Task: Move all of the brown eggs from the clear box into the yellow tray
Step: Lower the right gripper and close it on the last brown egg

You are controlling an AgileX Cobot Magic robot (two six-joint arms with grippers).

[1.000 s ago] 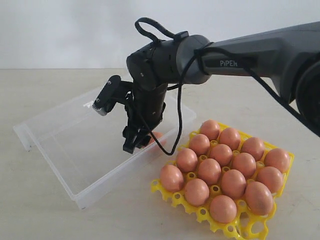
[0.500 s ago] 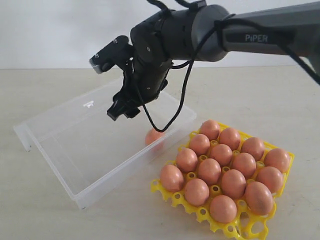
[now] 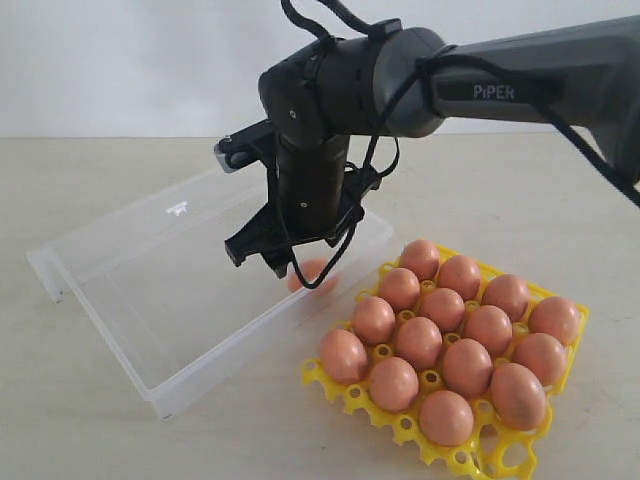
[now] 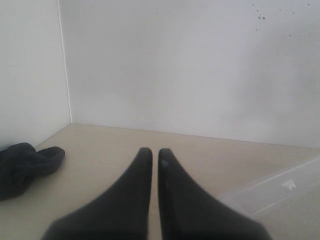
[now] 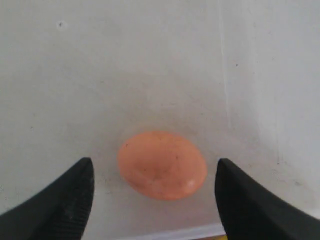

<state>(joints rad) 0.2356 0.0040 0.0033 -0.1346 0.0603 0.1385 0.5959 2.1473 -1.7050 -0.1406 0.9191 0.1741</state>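
1. My right tool [image 5: 155, 167] hangs wide open and holds nothing. Its two fingers stand either side of a brown egg [image 5: 161, 165], clear of it on both sides.
2. That egg lies on its side on the floor of the clear box [image 3: 200, 375], close to the wall that faces the yellow tray [image 3: 470, 462]. It is the only egg I can see in the box.
3. If I come down off-centre, one finger will touch first and the egg will likely roll on the smooth plastic.
4. The nearby wall could catch a finger, and a light box might slide on the counter [image 3: 100, 440].
5. Too hard a squeeze could crack the shell. Too soft a one could drop the egg onto the seated eggs [image 3: 420, 340] in the tray.
6. The free cup seems to be at the tray's near corner, though the frame edge crops it and I am not sure. The neighbours sit close, so opening my fingers there could knock one.
7. My left tool [image 4: 150, 155] is nearly closed and empty, away from the work.
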